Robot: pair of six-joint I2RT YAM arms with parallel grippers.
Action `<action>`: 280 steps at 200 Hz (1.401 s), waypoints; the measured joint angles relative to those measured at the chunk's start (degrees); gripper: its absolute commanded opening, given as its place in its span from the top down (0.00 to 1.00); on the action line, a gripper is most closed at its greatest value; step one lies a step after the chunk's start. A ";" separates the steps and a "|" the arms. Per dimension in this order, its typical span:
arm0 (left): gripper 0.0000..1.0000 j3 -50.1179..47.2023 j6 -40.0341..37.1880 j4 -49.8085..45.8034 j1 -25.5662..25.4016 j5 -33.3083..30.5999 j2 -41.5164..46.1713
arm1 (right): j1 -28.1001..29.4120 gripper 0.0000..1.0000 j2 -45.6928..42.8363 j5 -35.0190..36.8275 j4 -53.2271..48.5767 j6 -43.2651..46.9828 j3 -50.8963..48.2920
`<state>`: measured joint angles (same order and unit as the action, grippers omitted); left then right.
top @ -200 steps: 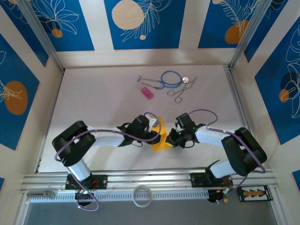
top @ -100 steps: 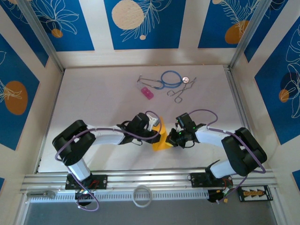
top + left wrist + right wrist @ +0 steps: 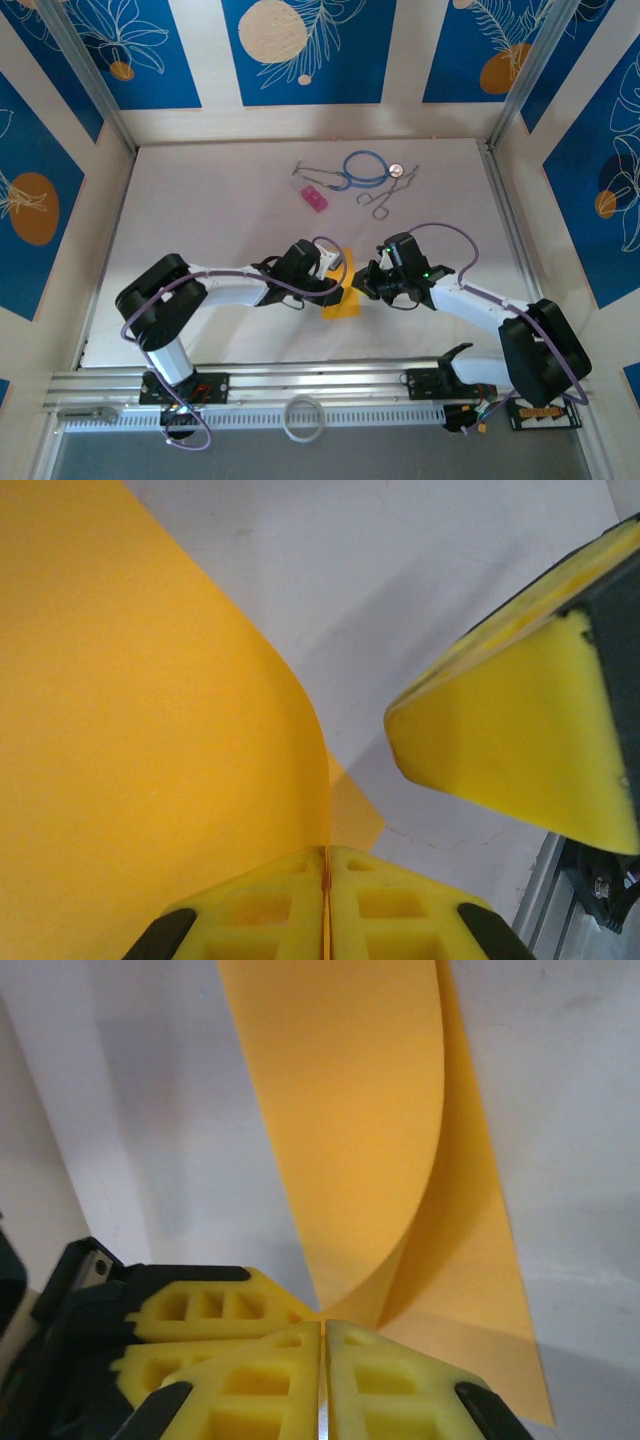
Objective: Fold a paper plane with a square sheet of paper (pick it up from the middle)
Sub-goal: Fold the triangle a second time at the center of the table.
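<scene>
We see the thin, matte orange-yellow sheet of paper (image 3: 340, 305) on the white table (image 3: 220, 210) between the two arms, one smooth flap standing off the flat layer in a soft curve. The left gripper (image 3: 326, 858) has its yellow waffle-moulded foam pads pressed together on the flap's edge, which shows as a fine orange line in the seam. The right gripper (image 3: 322, 1332), with the same blocky yellow pads, is closed to a hairline seam and raised clear of the paper, off to the side of the curl, and no paper lies between them.
</scene>
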<state>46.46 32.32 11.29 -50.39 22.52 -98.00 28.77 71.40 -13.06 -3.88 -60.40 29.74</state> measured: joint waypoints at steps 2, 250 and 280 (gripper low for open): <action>0.91 0.00 -0.04 -0.02 0.00 0.00 0.00 | -0.02 0.86 0.07 -0.04 0.11 -0.11 0.00; 0.87 0.96 -3.91 -2.89 0.02 1.46 0.00 | -2.01 0.79 13.79 -5.14 -6.62 -5.95 7.80; 0.85 1.55 -4.72 -3.72 0.02 1.49 0.00 | -2.01 0.84 13.97 -5.25 -6.93 -5.66 8.20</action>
<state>48.01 27.59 7.57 -50.37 24.01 -98.00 26.76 85.36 -18.31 -10.81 -66.06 37.93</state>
